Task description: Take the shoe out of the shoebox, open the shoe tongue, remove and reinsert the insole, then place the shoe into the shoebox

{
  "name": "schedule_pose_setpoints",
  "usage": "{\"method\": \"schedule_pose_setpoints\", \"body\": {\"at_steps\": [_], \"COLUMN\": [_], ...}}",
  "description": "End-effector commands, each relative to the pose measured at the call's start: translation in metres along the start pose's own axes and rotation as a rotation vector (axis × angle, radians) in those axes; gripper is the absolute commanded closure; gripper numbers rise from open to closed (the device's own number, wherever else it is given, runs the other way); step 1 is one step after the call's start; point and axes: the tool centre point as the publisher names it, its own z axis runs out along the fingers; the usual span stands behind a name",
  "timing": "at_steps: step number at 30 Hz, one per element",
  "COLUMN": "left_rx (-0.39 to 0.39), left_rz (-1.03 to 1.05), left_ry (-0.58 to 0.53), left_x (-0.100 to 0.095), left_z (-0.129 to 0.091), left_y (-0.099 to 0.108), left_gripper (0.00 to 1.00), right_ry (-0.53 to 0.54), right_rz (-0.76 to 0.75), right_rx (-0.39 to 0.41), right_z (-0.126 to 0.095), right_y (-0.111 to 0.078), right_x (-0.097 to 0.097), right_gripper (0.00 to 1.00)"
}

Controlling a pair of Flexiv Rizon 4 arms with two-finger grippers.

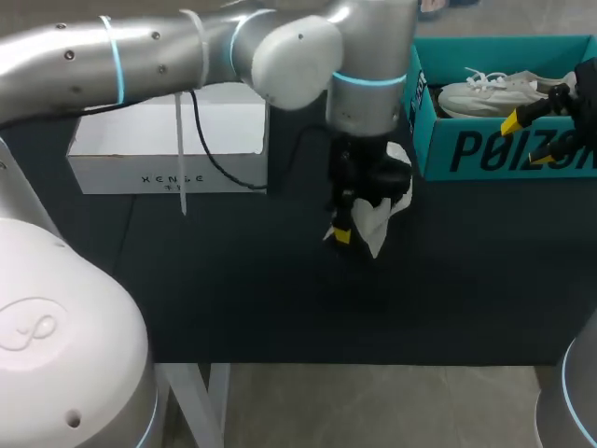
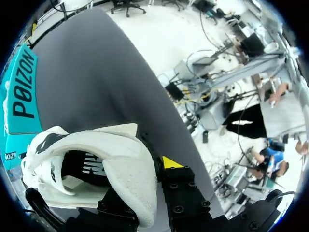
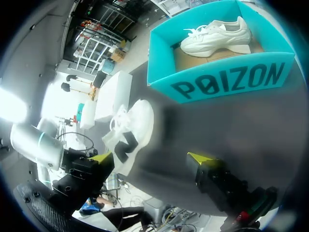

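Observation:
My left gripper hangs over the middle of the dark table, shut on the collar of a white shoe. In the left wrist view this shoe, white with a black logo and dark inside, lies between the fingers, and one yellow tip shows beside it. My right gripper stands open in front of the teal shoebox, holding nothing. From the right wrist view the held shoe sits ahead of my right gripper. A second white shoe lies inside the shoebox.
A white box stands at the back left of the table, and a black cable drapes over it. The teal shoebox sits at the back right corner.

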Motion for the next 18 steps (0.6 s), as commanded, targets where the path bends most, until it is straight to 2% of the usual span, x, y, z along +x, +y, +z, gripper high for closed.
{"method": "schedule_pose_setpoints", "body": {"at_steps": [1,18], "left_rx": [0.016,0.016], "left_rz": [0.589,0.589], "left_ry": [0.162,0.162], "left_x": [0.0103,0.0103], "left_z": [-0.038,-0.038], "left_y": [0.0501,0.0501], "left_gripper": [1.0,1.0], "right_ry": [-0.002,-0.002], "right_rz": [0.001,0.001], "right_rx": [0.0,0.0], "right_z": [0.0003,0.0003], "right_y": [-0.0003,-0.0003], "right_x": [0.0,0.0], "right_gripper": [0.0,0.0]}}
